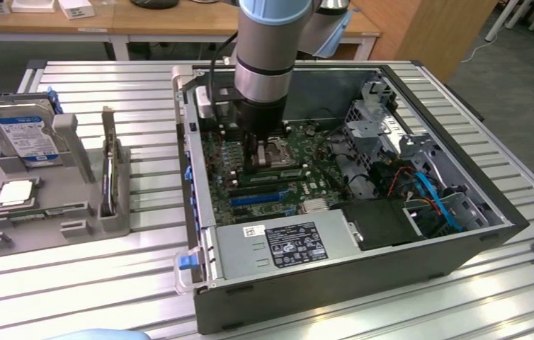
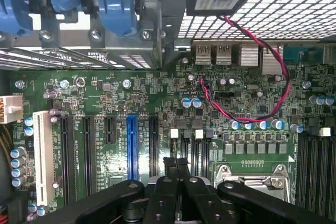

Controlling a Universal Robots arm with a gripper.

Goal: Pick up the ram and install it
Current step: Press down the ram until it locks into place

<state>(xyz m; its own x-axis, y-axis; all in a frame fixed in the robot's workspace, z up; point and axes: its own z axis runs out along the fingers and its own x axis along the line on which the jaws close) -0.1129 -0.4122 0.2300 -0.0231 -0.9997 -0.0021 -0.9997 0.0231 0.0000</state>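
Note:
The ram [image 1: 108, 170] is a thin dark-green stick standing on edge in a memory slot of the motherboard, inside the open computer case [image 1: 456, 234]. My gripper [image 1: 265, 150] hangs inside the case, low over the motherboard [image 1: 248, 188] beside the silver CPU socket [image 2: 262, 177]. In the wrist view its black fingers [image 2: 169, 165] are pressed together, and I see nothing between them. My gripper [image 2: 176, 162] is right at the ram. Long dark memory slots [image 2: 315, 166] run beside the socket.
The grey holder carries a silver hard drive [image 1: 23, 133] with a blue-white label and a square CPU chip [image 1: 17, 193]. Inside the case are a power supply [image 1: 291, 244], a drive cage [image 1: 380, 120], blue cables [image 1: 437, 198] and a red-black wire [image 2: 273, 77].

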